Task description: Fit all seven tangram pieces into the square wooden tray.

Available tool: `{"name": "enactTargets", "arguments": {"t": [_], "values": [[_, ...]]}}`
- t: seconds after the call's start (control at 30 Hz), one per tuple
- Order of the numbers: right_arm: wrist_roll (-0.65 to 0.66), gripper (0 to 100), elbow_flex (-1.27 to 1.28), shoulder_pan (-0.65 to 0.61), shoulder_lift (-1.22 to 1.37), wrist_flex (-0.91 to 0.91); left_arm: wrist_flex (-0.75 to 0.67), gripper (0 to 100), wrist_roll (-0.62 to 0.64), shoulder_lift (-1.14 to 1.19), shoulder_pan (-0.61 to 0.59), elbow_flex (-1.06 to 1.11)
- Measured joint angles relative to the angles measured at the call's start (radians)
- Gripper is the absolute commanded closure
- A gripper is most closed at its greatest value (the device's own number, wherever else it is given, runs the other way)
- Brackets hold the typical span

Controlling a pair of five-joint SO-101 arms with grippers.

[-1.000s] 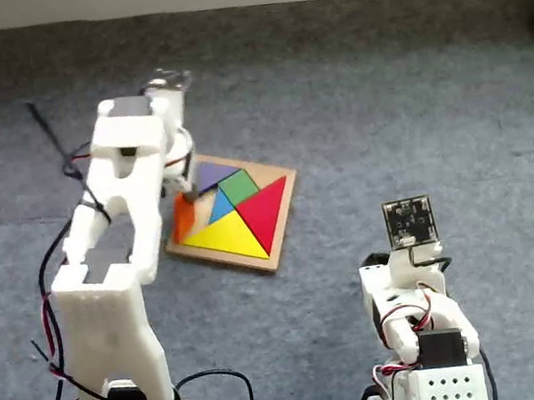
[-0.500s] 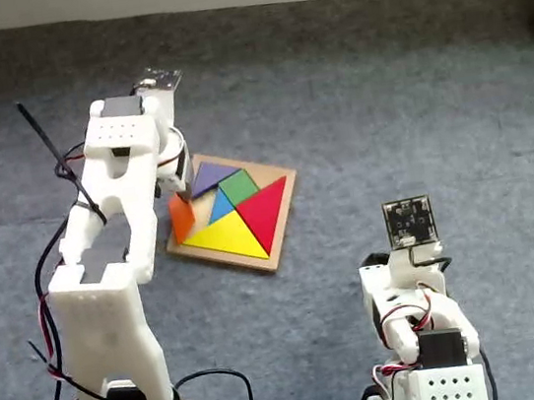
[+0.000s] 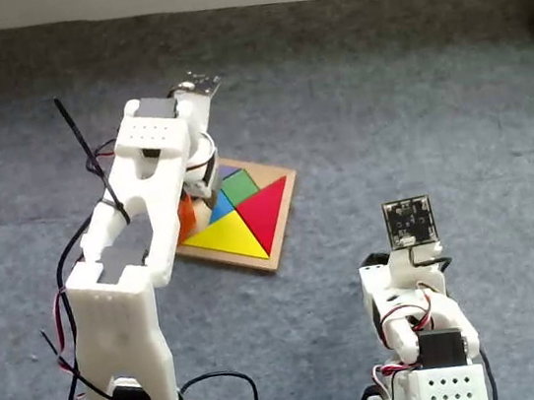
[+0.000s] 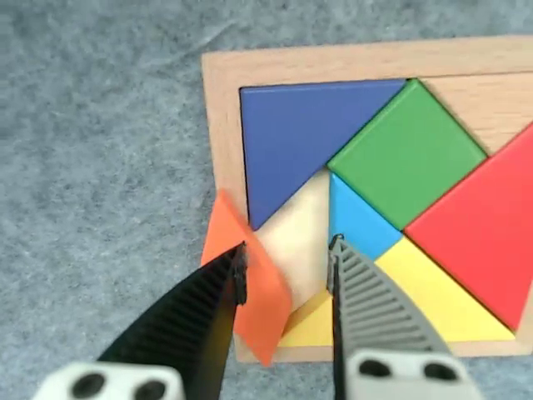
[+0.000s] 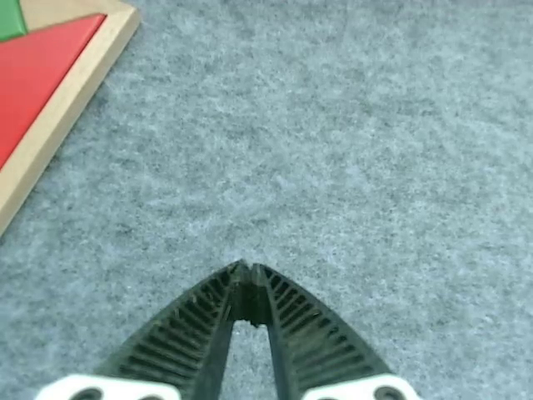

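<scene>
At the left of the high view, note the left arm [image 3: 124, 280], shifted slightly rightward within the last second, further over the upper-left part of the square wooden tray [image 3: 284, 219]. Read the left gripper [image 4: 287, 258] as hovering low over the tray, jaws apart, clamped on nothing: black fingertip above the orange piece [image 4: 262, 308], grey fingertip at the edge of the light blue triangle [image 4: 358, 225]. Compare the three high frames for the orange piece: same place throughout, at the tray's left edge, tilted, riding up on the rim and overlapping a bare recess [image 4: 296, 233] bounded by the dark blue triangle [image 4: 291, 133], the light blue triangle and the yellow triangle [image 4: 441, 304]. Count five pieces seated flush, including the green square [image 4: 408, 154] and the red triangle [image 4: 487, 225]. Note a second bare recess [image 4: 500, 96] in the tray corner beside green and red. Treat the arm's shift as positioning only, with no progress on seating. Judge the task unfinished, with the orange piece probably next, needing a slide off the rim and a drop flat into its recess. At the lower right of the high view, find the right arm [image 3: 419, 328] folded and unmoved, right gripper [image 5: 248, 271] pressed together, empty, above grey carpet [image 5: 375, 125], well apart from the tray.
</scene>
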Motion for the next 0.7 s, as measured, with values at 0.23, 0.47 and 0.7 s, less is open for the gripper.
{"name": "enactTargets", "arguments": {"t": [0.23, 0.47, 0.7], "values": [[0.000, 99.3, 0.000, 0.000, 0.000, 0.000, 0.000, 83, 0.000, -0.066, 0.008, 0.012], [0.000, 99.3, 0.000, 0.000, 0.000, 0.000, -0.095, 83, 0.000, -0.201, -0.075, 0.173], [0.000, 99.3, 0.000, 0.000, 0.000, 0.000, -0.241, 91, 0.000, -0.221, -0.169, 0.285]]}}
